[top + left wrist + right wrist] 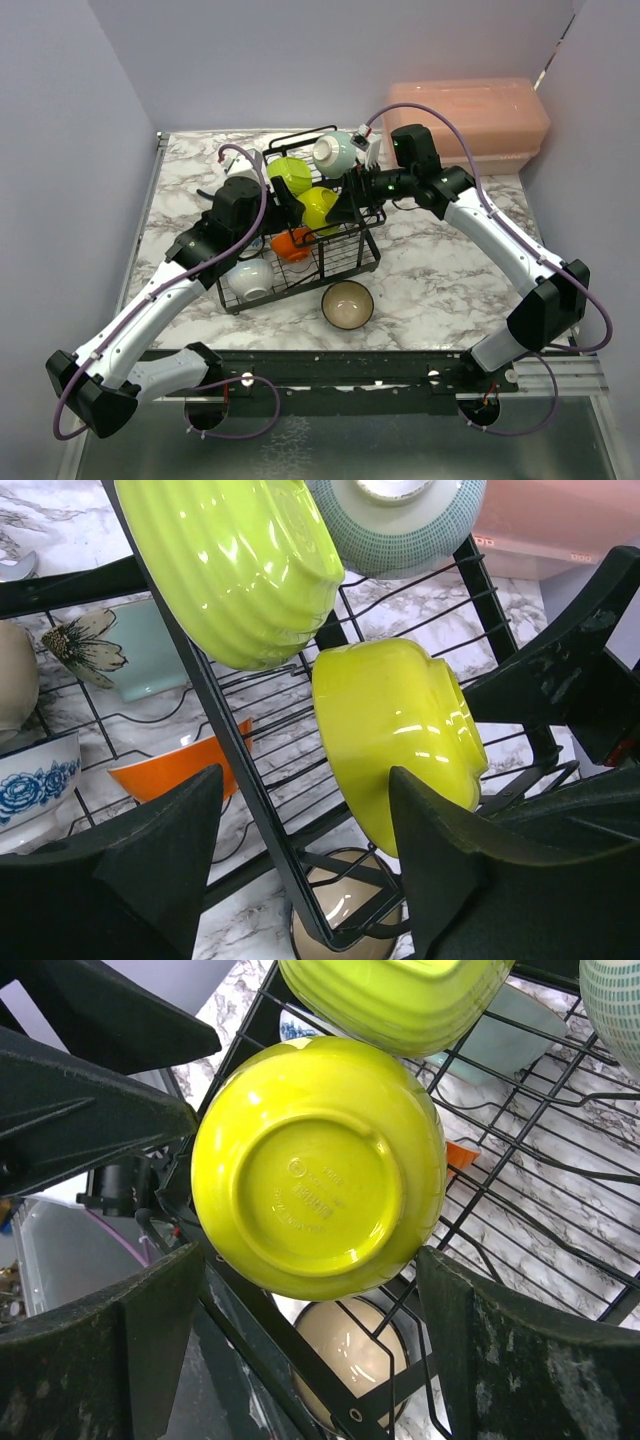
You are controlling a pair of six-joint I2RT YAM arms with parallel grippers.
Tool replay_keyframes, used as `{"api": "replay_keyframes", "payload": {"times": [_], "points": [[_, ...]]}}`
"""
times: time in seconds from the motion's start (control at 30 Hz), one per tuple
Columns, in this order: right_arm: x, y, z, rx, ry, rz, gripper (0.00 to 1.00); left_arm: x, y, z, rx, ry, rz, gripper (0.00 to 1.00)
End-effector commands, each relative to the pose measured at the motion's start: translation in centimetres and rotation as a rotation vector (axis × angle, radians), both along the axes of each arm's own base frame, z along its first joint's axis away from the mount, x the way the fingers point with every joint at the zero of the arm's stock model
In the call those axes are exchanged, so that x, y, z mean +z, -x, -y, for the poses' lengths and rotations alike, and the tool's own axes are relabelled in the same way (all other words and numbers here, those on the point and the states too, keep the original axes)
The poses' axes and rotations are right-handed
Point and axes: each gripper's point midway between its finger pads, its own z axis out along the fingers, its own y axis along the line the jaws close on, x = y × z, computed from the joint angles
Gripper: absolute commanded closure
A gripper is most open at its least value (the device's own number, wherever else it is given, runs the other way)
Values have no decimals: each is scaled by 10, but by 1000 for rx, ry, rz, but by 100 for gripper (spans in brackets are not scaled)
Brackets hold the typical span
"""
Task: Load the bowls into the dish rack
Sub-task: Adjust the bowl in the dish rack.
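The black wire dish rack [352,262] stands mid-table. On its upper shelf lie a ribbed yellow-green bowl [290,175], a smooth yellow-green bowl [318,208] and a pale teal-patterned bowl [335,153]. Below sit an orange bowl [292,243] and a blue-patterned white bowl [250,278]. A beige bowl [347,304] stands upright on the table in front of the rack. My left gripper [305,870] is open and empty, with the rack's frame bar between its fingers. My right gripper [320,1350] is open and faces the smooth yellow-green bowl's [320,1170] underside without touching it.
A pink lidded box [470,115] stands at the back right. A pale teal flowered bowl [140,655] sits on the rack's lower tier. The two grippers meet at the rack from opposite sides, close together. Grey walls enclose the table on three sides.
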Motion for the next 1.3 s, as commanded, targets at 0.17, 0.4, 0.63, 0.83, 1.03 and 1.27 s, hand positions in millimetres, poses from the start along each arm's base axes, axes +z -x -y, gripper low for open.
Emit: {"api": "replay_keyframes", "payload": {"times": [0.17,0.4,0.63,0.83,1.03,1.27], "points": [[-6,-16,-12,50,0,126,11,-7,3,2,-15,13,-9,38],[4,-11,-24,119,-49,179,12,-5,4,2,-18,20,2,38],[6,4,-38,209,-67,212,14,-8,5,4,-31,28,-5,39],[3,2,-41,197,-46,239,14,-12,5,3,-27,19,-7,42],[11,1,-49,210,-84,298,18,-13,6,6,-39,25,-13,46],[0,2,-51,255,-48,369,28,-21,7,3,-35,6,-21,51]]}}
